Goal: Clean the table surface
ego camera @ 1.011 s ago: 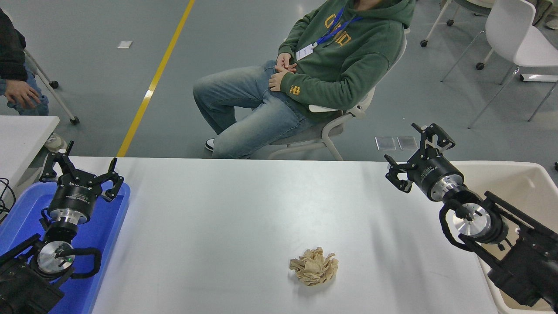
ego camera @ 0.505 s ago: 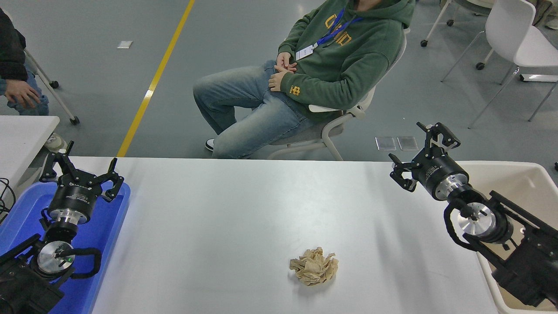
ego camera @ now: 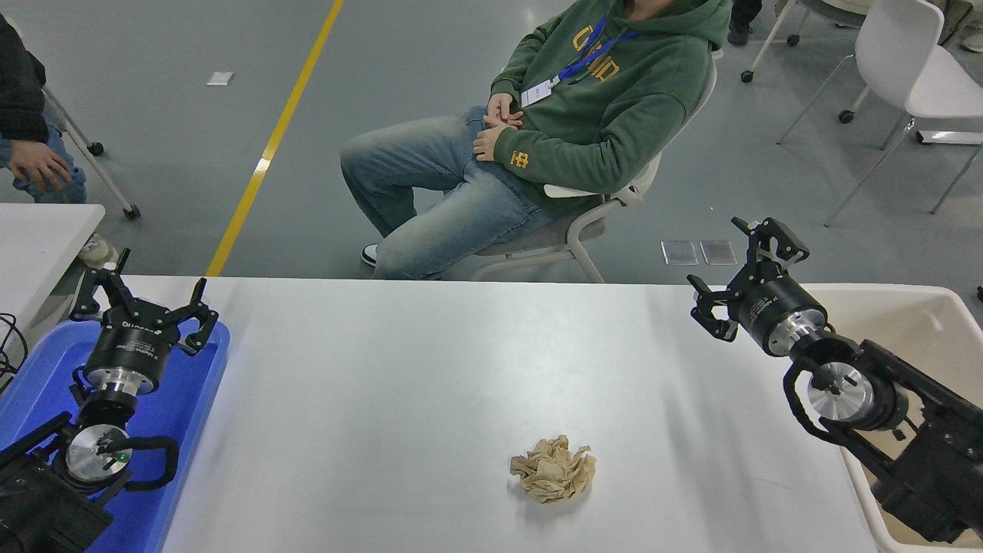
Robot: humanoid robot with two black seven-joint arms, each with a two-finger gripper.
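A: The table surface (ego camera: 430, 369) filled the lower middle of the frame, with a crumpled brown paper ball (ego camera: 553, 469) lying low, right of centre.

B: And the right gripper (ego camera: 743, 278)?

A: Fingers spread, empty, hanging at the right edge beside the beige bin (ego camera: 914, 303), well apart from the ball. The left gripper (ego camera: 141, 300) sat fingers apart over the blue tray (ego camera: 196, 399), lower left.

B: A person in a green hoodie (ego camera: 614, 100) sat at top centre.
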